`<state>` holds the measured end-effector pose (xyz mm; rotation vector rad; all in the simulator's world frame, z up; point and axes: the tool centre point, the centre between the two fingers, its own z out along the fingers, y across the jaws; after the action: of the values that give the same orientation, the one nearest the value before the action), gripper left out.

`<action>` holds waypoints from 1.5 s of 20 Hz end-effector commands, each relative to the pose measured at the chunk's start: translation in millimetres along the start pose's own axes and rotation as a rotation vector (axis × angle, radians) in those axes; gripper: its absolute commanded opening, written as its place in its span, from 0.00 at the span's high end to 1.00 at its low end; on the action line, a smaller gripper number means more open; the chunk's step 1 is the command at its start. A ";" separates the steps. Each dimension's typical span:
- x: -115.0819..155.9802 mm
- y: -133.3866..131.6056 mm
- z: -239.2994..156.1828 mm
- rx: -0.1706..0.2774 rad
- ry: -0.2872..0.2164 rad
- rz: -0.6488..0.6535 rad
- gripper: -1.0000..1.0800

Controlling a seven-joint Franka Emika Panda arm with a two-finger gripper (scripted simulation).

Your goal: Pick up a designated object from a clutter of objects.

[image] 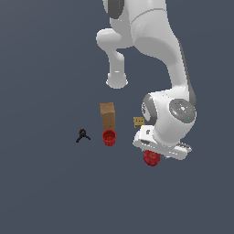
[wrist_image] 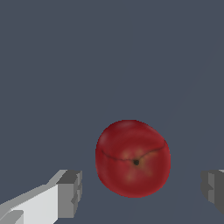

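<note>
The designated object is a glossy red apple (wrist_image: 132, 158), seen from above in the wrist view with its dark stem pit showing. It lies on the grey floor below the gap between my two fingers. My gripper (wrist_image: 142, 192) is open above it, touching neither side. In the exterior view the apple (image: 151, 157) peeks out just under the white hand, and my gripper (image: 153, 155) fingers are mostly hidden by the hand. The clutter of objects lies toward the exterior view's left.
A tall brown box (image: 108, 115) stands behind a red cup (image: 109, 137). A small tan block (image: 139, 122) sits beside the wrist. A tiny black clamp (image: 82, 135) lies farther toward the exterior view's left. The arm's base (image: 117, 80) stands behind them.
</note>
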<state>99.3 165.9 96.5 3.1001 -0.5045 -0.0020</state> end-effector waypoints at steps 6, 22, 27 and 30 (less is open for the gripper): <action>-0.4 0.1 23.3 0.000 0.001 0.002 0.04; 0.5 -0.7 50.3 0.001 0.001 0.004 1.00; -0.2 -1.2 50.3 0.001 0.000 0.003 1.00; -0.3 -1.7 47.1 0.001 0.000 0.003 1.00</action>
<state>98.8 166.9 46.6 3.0991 -0.5091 -0.0049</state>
